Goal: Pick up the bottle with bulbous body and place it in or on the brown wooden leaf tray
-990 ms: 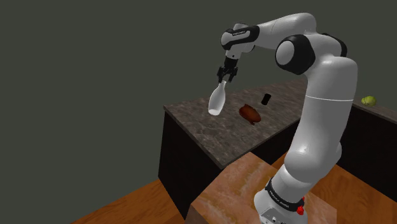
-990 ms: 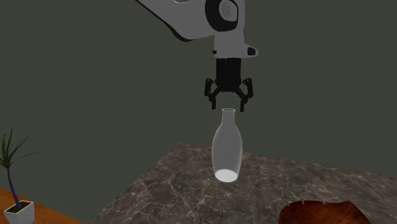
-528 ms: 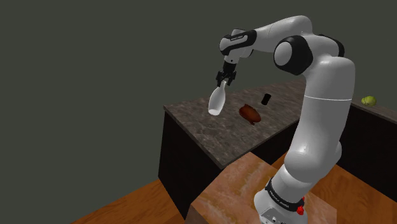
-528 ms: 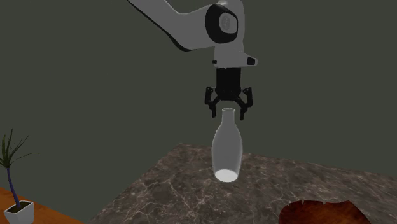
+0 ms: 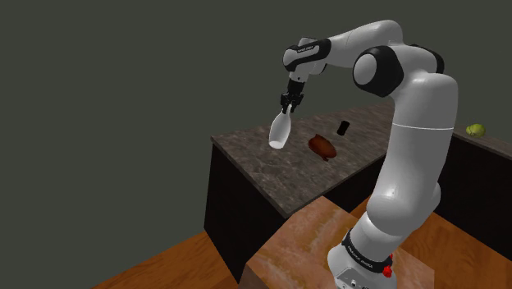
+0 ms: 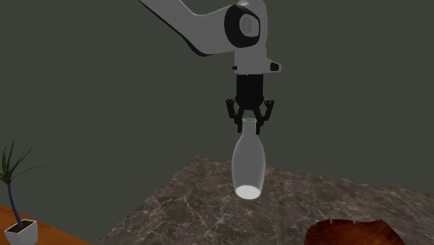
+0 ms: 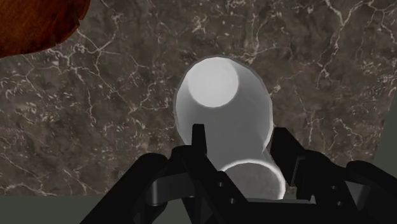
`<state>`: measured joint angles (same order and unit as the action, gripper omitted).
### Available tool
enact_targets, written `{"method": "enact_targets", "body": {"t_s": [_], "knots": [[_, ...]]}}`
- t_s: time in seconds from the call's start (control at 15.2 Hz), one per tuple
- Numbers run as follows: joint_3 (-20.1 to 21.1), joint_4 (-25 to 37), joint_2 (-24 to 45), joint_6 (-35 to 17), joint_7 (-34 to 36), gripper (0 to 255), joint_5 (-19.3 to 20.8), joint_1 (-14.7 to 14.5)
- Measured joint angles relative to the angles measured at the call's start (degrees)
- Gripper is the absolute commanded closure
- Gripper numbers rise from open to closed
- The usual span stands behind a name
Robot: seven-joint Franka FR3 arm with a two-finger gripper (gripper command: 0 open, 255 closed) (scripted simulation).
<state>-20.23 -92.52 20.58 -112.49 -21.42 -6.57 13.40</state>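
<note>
Above the marble surface [image 6: 195, 209], the claw [image 6: 250, 127] appears clamped on the pale bottle [image 6: 249, 163] by its neck for lifting to the brown tray [image 6: 351, 233].

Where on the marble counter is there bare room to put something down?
The wide marble stretch between the bottle, the brown tray and the counter edge nearest the stand is bare. Around the tray and the small black object it is crowded.
</note>
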Motion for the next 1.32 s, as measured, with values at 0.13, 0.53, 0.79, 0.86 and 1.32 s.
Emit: {"method": "enact_targets", "body": {"t_s": [0.13,0.53,0.79,0.86,1.32], "knots": [[0.0,0.0,0.0,0.0,0.0,255,0.0,0.0],[0.0,0.2,-0.1,0.3,0.0,255,0.0,0.0],[-0.1,2.3,-0.6,2.9,0.2,255,0.3,0.0],[-0.2,2.7,-0.8,3.6,0.2,255,0.4,0.0],[-0.4,7.5,-1.2,8.6,0.3,255,0.6,0.3]]}}
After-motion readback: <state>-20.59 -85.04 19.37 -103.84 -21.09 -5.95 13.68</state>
